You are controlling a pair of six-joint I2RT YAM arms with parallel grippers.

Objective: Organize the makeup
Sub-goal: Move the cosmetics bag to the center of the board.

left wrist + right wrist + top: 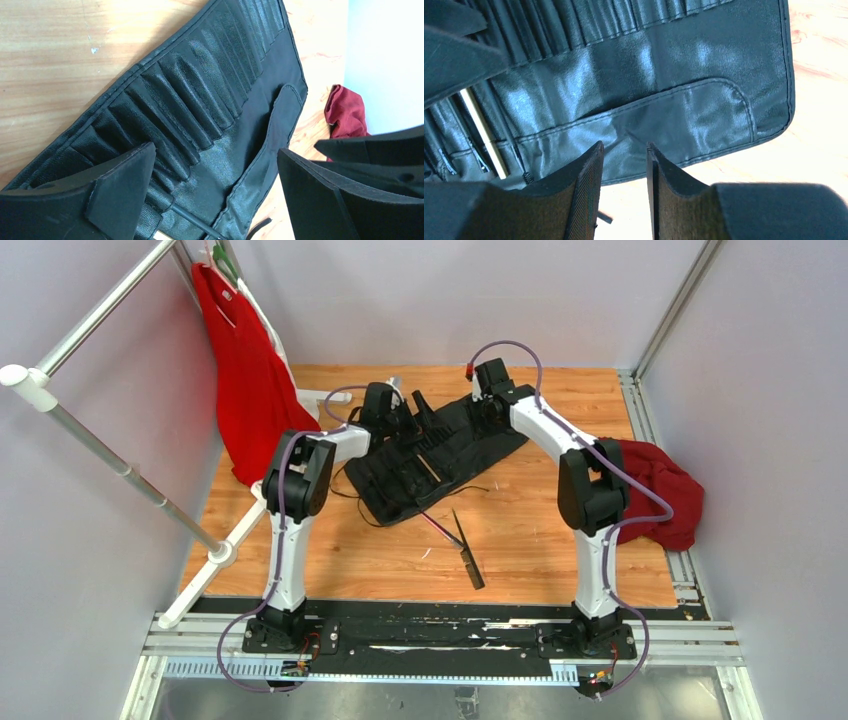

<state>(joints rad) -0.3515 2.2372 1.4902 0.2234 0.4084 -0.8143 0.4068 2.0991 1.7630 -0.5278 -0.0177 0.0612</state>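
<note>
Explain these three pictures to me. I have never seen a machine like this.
The top picture looks down from above on two robot arms bolted at the near edge of a wooden table. Each arm ends in a two-finger gripper with a camera on its wrist; the other two pictures come from those cameras, so the dark wedges at the bottom are the fingers. The left gripper and the right gripper are both above an unrolled black brush roll, jaws apart, holding nothing. A tan-handled brush lies on the roll; two loose brushes lie on the table nearer the bases. A dark red cloth lies at the right, and a red garment hangs at the left.
</note>
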